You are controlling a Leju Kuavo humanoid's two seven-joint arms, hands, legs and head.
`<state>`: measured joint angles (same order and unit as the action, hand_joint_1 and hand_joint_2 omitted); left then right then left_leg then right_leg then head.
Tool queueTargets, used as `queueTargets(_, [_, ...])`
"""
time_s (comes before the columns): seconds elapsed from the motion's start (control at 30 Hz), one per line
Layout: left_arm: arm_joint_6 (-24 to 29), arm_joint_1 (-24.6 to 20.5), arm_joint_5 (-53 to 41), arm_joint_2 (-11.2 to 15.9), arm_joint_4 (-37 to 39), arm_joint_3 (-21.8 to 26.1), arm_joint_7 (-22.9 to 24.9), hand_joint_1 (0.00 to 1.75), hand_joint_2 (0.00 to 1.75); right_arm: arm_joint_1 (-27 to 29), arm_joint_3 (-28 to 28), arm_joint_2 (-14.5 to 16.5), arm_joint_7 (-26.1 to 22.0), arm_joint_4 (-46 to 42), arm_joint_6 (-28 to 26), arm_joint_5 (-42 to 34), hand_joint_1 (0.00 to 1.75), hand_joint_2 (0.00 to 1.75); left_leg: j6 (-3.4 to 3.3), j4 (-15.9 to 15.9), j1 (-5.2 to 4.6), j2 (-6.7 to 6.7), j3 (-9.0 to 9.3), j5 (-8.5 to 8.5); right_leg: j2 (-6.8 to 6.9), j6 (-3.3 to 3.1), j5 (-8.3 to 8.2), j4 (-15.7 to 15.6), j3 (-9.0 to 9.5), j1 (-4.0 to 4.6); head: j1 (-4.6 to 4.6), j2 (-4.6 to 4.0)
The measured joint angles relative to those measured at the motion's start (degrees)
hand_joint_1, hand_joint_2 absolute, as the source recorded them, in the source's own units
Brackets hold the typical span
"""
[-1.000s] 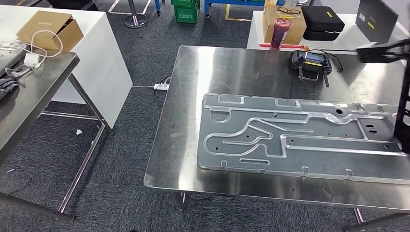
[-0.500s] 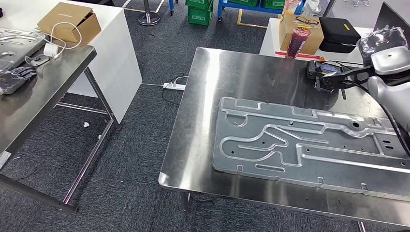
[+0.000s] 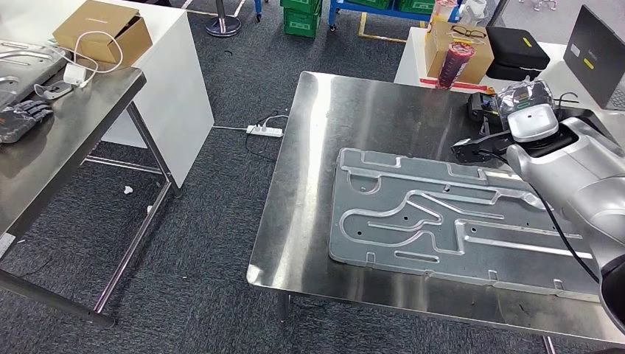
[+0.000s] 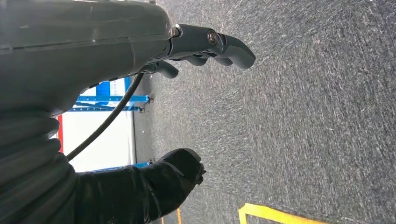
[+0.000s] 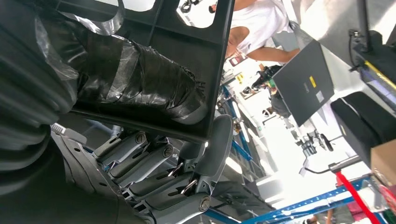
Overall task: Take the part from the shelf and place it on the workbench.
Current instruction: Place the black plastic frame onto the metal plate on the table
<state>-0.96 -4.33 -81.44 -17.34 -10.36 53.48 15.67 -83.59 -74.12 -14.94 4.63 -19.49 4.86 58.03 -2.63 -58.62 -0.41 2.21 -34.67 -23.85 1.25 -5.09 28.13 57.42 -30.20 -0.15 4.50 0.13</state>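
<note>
The right hand (image 5: pixel 154 182) grips a black part (image 5: pixel 187 56); stiff, probably light. The left hand (image 4: pixel 196 98) hangs released; hold the part's frame edge when lowering it to the surface (image 3: pixel 368 103).

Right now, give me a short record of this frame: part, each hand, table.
part: black flat frame, held over the steel table, not yet set down
right hand: grips the frame
left hand: holds nothing, fingers apart, above carpet
on table: large stamped metal plate
</note>
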Motion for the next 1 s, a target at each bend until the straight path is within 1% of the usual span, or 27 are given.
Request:
queueTargets(0.23, [0.0, 0.0, 0.0, 0.0, 0.0, 0.0, 0.0, 0.00, 1.75, 0.3, 0.0, 0.6, 0.0, 0.1, 0.1, 0.0, 1.75, 1.75, -0.11, 0.0, -0.06, -0.01, -0.01, -0.04, 0.00, 0.12, -0.05, 0.0, -0.03, 0.00, 0.00, 0.00])
queueTargets(0.37, [-0.1, 0.0, 0.1, 0.0, 0.0, 0.0, 0.2, 0.00, 1.75, 0.5, 0.0, 1.2, 0.1, 0.2, 0.0, 0.1, 0.00, 0.00, -0.11, 0.0, -0.06, -0.04, -0.02, -0.04, 0.00, 0.18, -0.04, 0.0, -0.04, 0.00, 0.00, 0.00])
queueTargets(0.4, [-0.1, 0.0, 0.1, 0.0, 0.0, 0.1, 0.2, 0.00, 1.75, 0.7, 0.0, 1.4, 0.2, 0.2, 0.0, 0.1, 0.00, 0.00, -0.11, 0.0, -0.06, -0.05, -0.02, -0.04, -0.01, 0.28, -0.08, 0.0, -0.05, 0.00, 0.00, 0.00])
queueTargets(0.43, [-0.2, 0.0, 0.1, 0.0, 0.0, 0.1, 0.2, 0.00, 1.75, 1.0, 0.0, 1.7, 0.4, 0.3, -0.1, 0.1, 0.00, 0.00, -0.11, 0.0, -0.06, -0.06, -0.02, -0.04, -0.01, 0.51, -0.17, 0.0, -0.07, -0.01, 0.00, 0.00])
queueTargets(0.53, [0.0, 0.0, 0.3, 0.0, 0.0, 0.1, -0.1, 0.00, 0.44, 2.2, 0.0, 2.5, 0.7, 0.3, -0.5, 0.0, 0.00, 0.00, -0.14, 0.0, -0.10, -0.06, -0.03, -0.02, -0.01, 1.57, -0.46, 0.0, -0.11, -0.09, 0.00, 0.00])
queueTargets(0.57, [0.1, 0.0, 0.5, 0.0, 0.0, 0.2, -0.3, 0.00, 0.00, 2.5, 0.1, 2.6, 0.8, 0.4, -0.7, -0.1, 0.00, 0.00, -0.15, 0.0, -0.11, -0.04, -0.04, -0.01, -0.01, 1.78, -0.48, 0.0, -0.12, -0.12, 0.00, 0.00])
queueTargets(0.83, [-0.2, 0.1, 0.9, 0.0, 0.0, 0.6, -0.4, 0.00, 0.00, 3.1, 0.3, 3.1, 0.8, 0.6, -0.4, 0.4, 0.00, 0.00, -0.16, 0.0, -0.14, -0.03, -0.10, -0.01, 0.01, 2.14, -0.42, 0.0, -0.18, -0.15, 0.00, 0.00])
queueTargets(1.0, [-0.3, 0.1, 0.9, 0.0, 0.0, 0.8, -0.3, 0.00, 0.00, 3.7, 0.4, 3.1, 0.9, 1.1, -0.5, 0.4, 0.00, 0.00, -0.15, 0.0, -0.15, -0.39, -0.34, -0.02, -0.31, 3.12, -0.60, 0.0, -0.51, -0.22, 0.01, 0.00])
